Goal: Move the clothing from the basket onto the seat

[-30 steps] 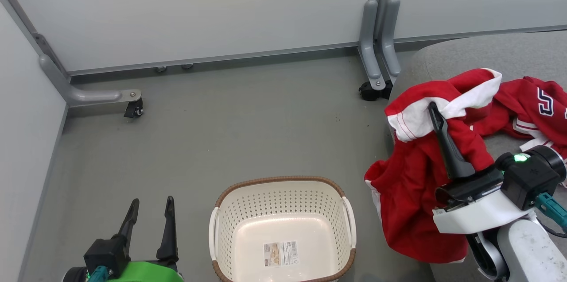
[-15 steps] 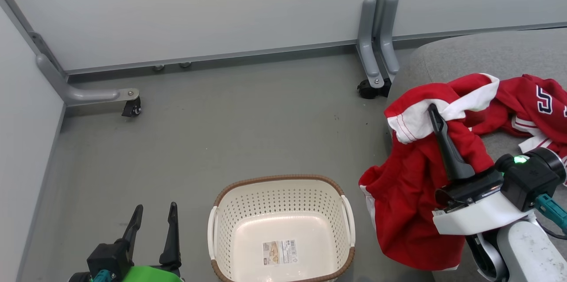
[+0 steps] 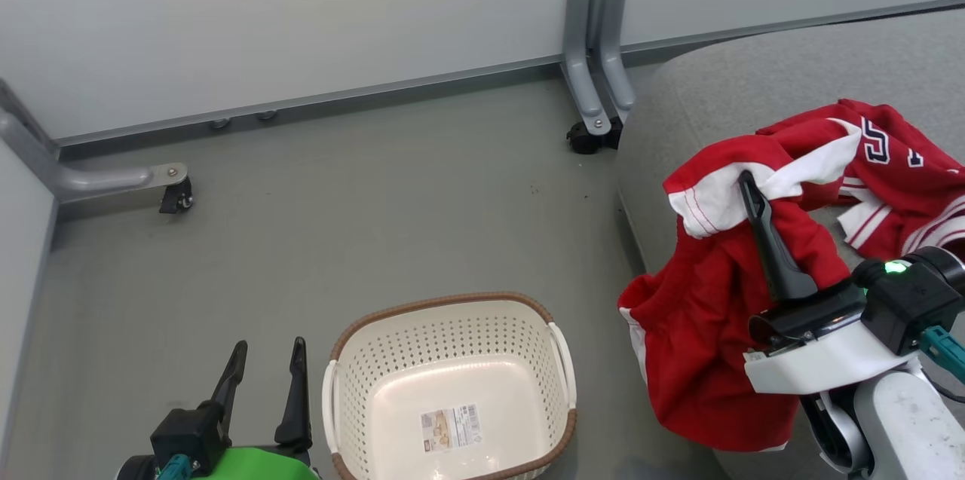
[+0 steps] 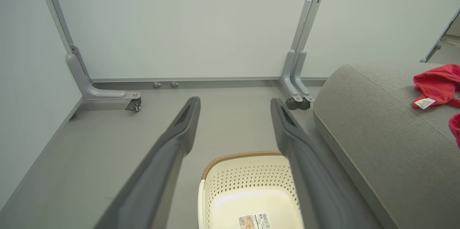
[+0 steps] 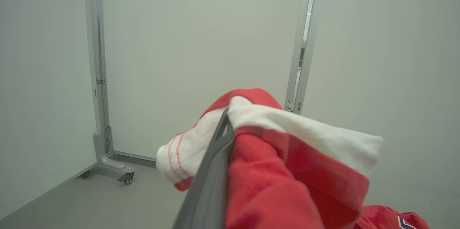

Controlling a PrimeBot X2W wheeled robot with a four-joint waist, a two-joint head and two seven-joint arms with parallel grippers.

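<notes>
The basket is taken as the reference. It is stood upright on the grey floor, and a label sticker is seen on its cream bottom. To the robot's right of the basket, and apart from it, the seat is found, with its rounded corner turned toward the basket.

One red garment is gripped by the right gripper, to the right of the basket and higher than its rim. The gripper is closed on a white-trimmed fold, one dark finger being laid over the cloth and the other hidden by it. The rest of that garment is seen hanging down at the seat's near corner; whether it touches the upholstery cannot be told.

Farther right of the basket, beyond the gripped piece, a second red garment with navy-and-white numerals is laid on the seat. Its white tag is shown in the left wrist view.

The left gripper is held just to the left of the basket, near the white handle, with its fingers spread apart and unloaded. In its own wrist view the basket's far rim is framed between the two fingers.

Behind the basket, pale wall panels are carried on grey castored feet.
</notes>
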